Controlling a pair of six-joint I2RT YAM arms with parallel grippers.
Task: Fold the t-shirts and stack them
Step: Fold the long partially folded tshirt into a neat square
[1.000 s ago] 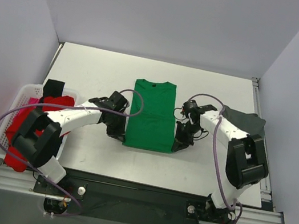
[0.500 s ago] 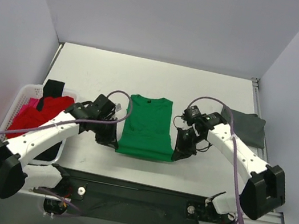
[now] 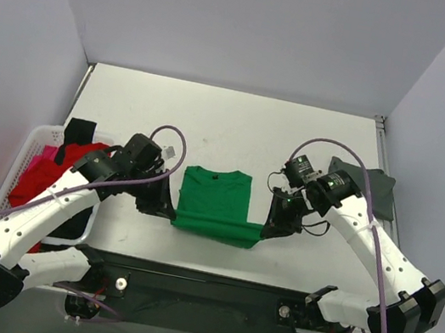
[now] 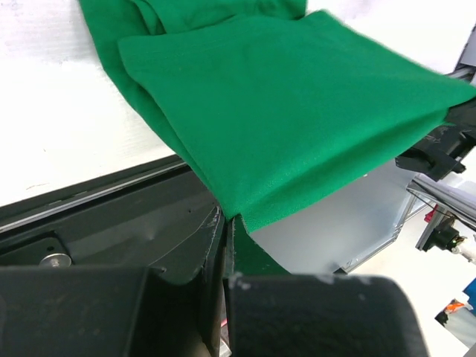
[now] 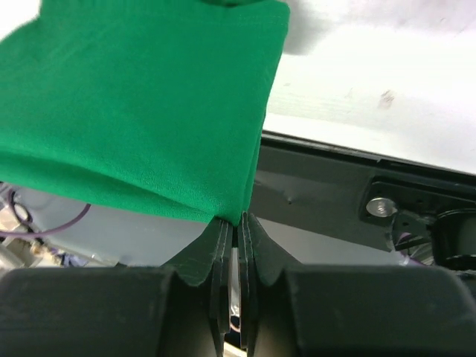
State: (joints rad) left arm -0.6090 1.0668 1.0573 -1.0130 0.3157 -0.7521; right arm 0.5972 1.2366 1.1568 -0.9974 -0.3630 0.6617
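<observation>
The bright green t-shirt [image 3: 214,204] lies near the table's front edge, collar away from me, with its near hem raised. My left gripper [image 3: 167,208] is shut on the hem's left corner and my right gripper [image 3: 269,226] on its right corner. In the left wrist view the green cloth [image 4: 297,104] runs into the closed jaws of the left gripper [image 4: 228,223]. The right wrist view shows the folded green cloth [image 5: 134,104] pinched in the right gripper [image 5: 236,222]. A dark grey tee [image 3: 371,188] lies at the right. Red [image 3: 58,168], pink [image 3: 42,154] and black [image 3: 81,129] tees fill the basket.
The white lattice basket [image 3: 37,134] stands at the table's left edge, under the left arm. The table's black front rail [image 3: 203,275] runs just below the lifted hem. Grey walls close in the back and both sides.
Both arms have drawn back toward the near edge with the green tee's hem corners in them. The shirt has slid nearer and looks shorter, its hem lifted.
</observation>
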